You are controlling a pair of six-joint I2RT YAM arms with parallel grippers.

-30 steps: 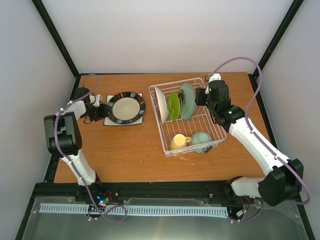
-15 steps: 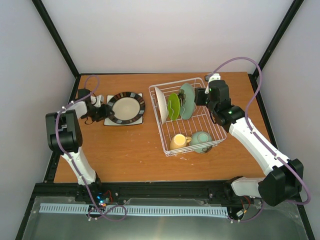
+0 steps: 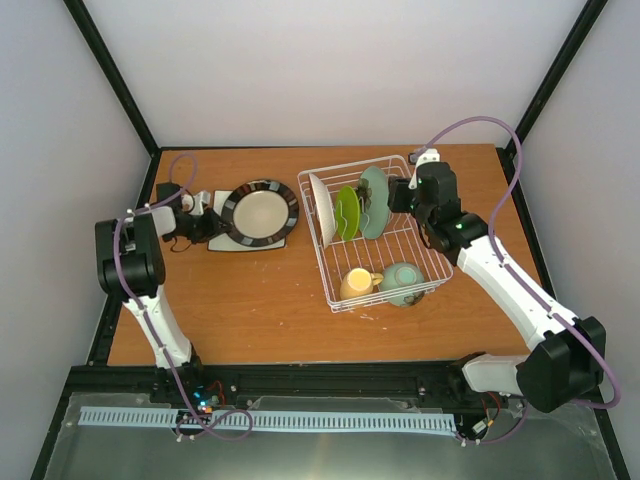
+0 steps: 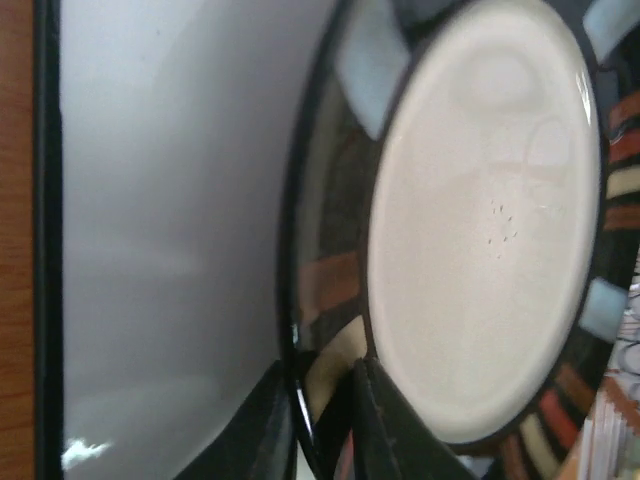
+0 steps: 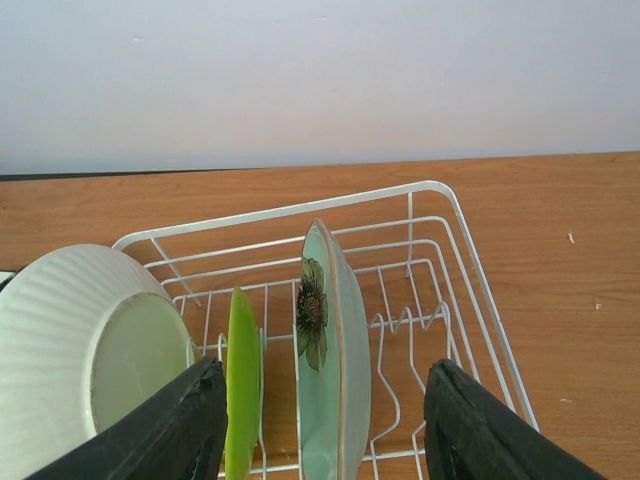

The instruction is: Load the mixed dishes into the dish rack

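Note:
My left gripper (image 3: 213,225) is shut on the left rim of the dark striped-rim plate (image 3: 260,212), tilting it up off the square white plate (image 3: 222,243); in the left wrist view its fingers (image 4: 378,420) pinch the rim (image 4: 330,300). The white wire dish rack (image 3: 414,262) holds the white petal-patterned plate (image 3: 320,207), lime green plate (image 3: 347,212) and pale teal plate (image 3: 375,201) upright, with the yellow mug (image 3: 358,283) and mint-green bowl (image 3: 402,281) at its near end. My right gripper (image 3: 397,194) is open, its fingers above and to the right of the teal plate (image 5: 335,350).
Black frame posts (image 3: 112,75) rise at the table's back corners, with grey walls behind. Purple cables (image 3: 470,125) loop over both arms. A black rail (image 3: 300,378) runs along the near table edge.
My left gripper has moved right with the dark striped-rim plate, lifting and shifting it toward the rack while the square plate stays. The right arm is nearly still.

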